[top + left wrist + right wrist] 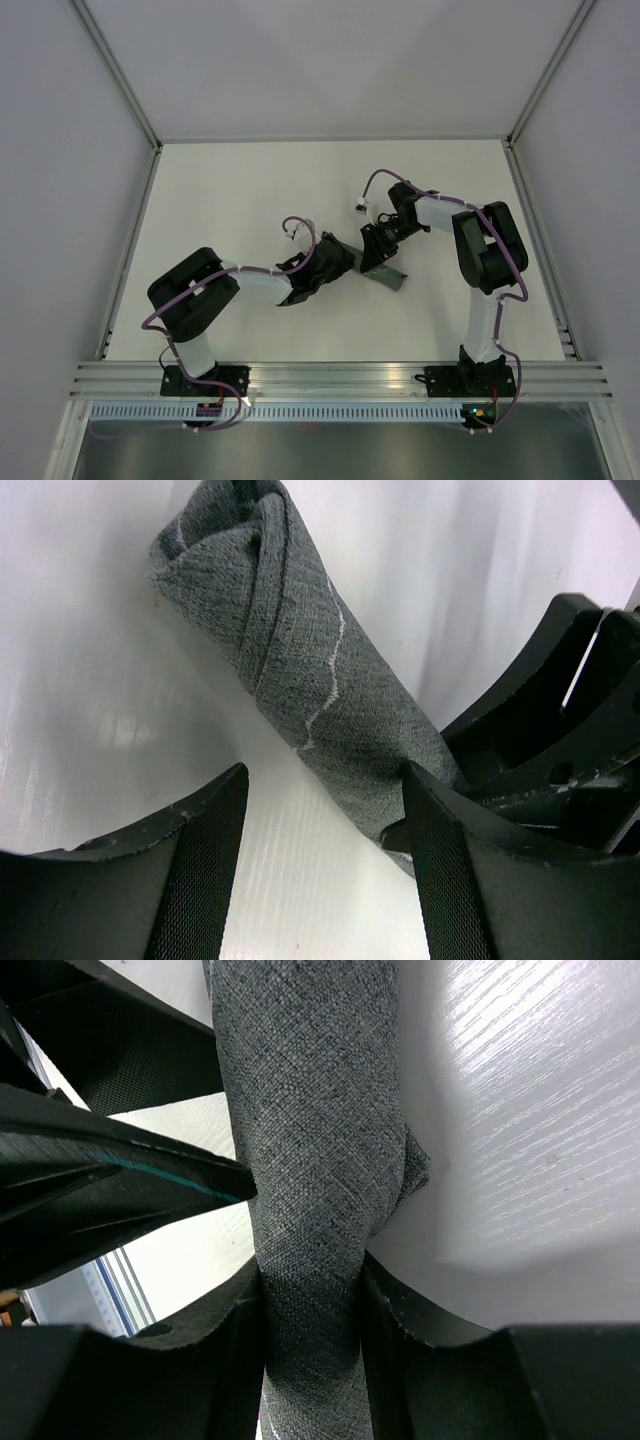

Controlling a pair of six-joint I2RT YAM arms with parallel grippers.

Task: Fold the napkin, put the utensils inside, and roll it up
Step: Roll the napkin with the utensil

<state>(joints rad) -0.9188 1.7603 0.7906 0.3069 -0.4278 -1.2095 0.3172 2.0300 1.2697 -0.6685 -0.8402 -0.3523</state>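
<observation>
1. From where I stand, the napkin (300, 650) is already a tight roll. It lies on the table (230, 200), near its middle, between the two arms.
2. The right end effector (310, 1300) is closed on one part of the roll and pinches the cloth firmly.
3. The left end effector (325, 800) stands wide open and holds nothing; the roll only leans against one of its fingers.
4. I do not see the utensils; I suppose they are wrapped inside.
5. The step in hand seems to be finishing the roll. To do it well, the left arm should draw away straight, without dragging the hem. The right one should lay the roll with its loose edge underneath before letting go, so that it does not unroll.
</observation>
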